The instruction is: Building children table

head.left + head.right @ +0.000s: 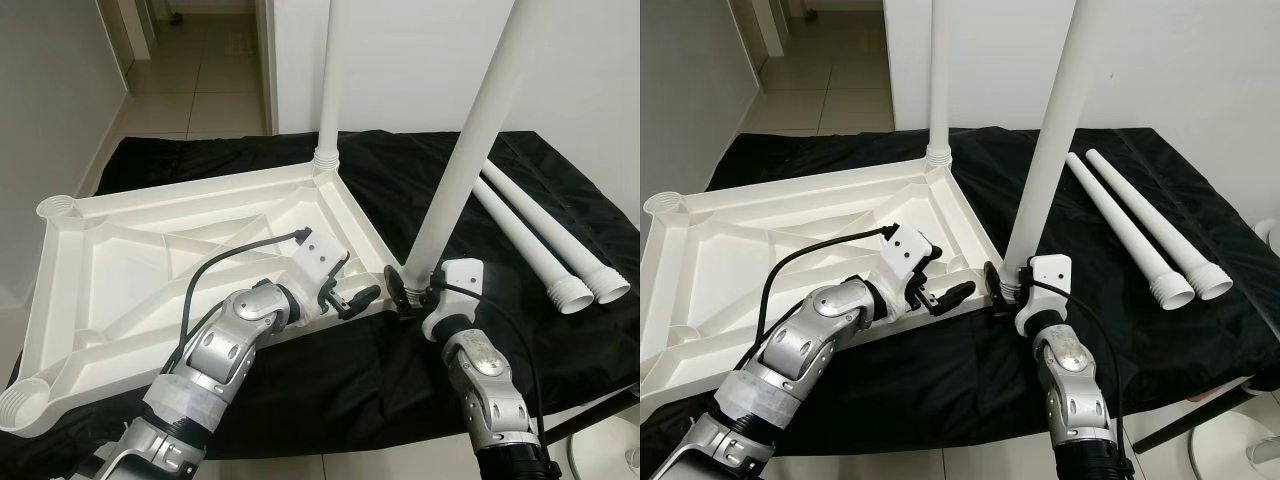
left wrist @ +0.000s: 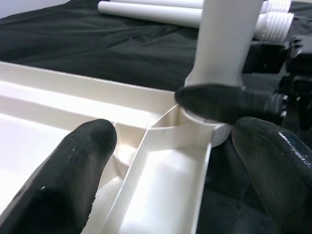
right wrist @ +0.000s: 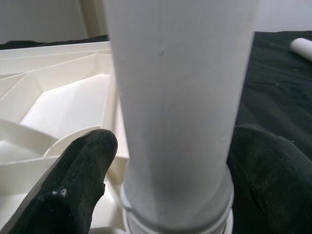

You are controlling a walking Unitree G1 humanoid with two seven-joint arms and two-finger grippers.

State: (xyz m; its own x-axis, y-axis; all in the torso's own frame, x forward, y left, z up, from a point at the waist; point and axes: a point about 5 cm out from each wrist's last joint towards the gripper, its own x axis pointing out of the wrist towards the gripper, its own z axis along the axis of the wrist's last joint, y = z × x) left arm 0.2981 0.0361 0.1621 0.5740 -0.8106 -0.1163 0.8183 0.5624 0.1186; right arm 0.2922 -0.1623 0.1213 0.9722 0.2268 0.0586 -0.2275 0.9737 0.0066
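Note:
The white table top [image 1: 130, 250] lies upside down on a black cloth [image 1: 560, 180]. One white leg [image 1: 330, 80] stands in its far corner socket. A second leg [image 1: 470, 140] stands tilted in the near right corner socket. My right gripper [image 1: 405, 290] is shut on the base of this leg [image 3: 180, 97], with one finger [image 3: 83, 180] on each side. My left gripper [image 1: 358, 300] is open just left of that corner. Its fingers [image 2: 68, 180] straddle the table top's rim [image 2: 165, 161].
Two loose white legs [image 1: 525, 230] lie side by side on the cloth at the right, threaded ends toward me. Empty sockets sit at the far left corner [image 1: 58, 208] and near left corner [image 1: 22, 405]. A tiled hallway [image 1: 200, 90] runs behind.

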